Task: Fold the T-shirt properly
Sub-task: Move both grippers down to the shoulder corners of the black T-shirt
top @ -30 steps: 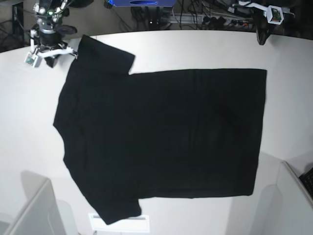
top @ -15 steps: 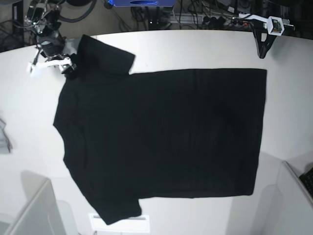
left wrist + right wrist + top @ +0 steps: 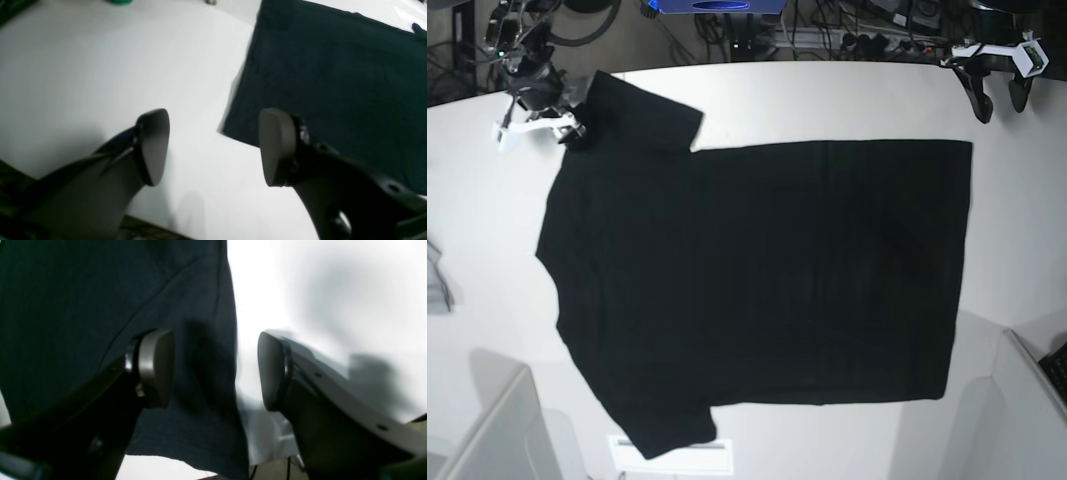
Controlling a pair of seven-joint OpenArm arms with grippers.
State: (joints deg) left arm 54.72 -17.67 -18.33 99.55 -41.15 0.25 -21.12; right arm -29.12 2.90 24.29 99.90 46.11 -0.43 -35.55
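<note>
Claws [image 3: 213,146] apart; T-shirt [image 3: 757,280] flat, white table [image 3: 827,100].

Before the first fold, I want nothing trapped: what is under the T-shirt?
Only the white table shows around the T-shirt, which lies spread flat with no obvious lump. The cloth hides whatever is beneath it, including its underside.

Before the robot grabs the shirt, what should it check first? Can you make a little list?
1. T-shirt lies flat on the table: ok.
2. Right gripper open: ok.
3. Right gripper over the sleeve edge: ok, one finger over cloth, one over table.
4. Left gripper open: ok.
5. Left gripper over the shirt's corner: not ok, mostly bare table lies between the fingers.
6. Cloth already pinched: not ok, neither holds it.
</note>
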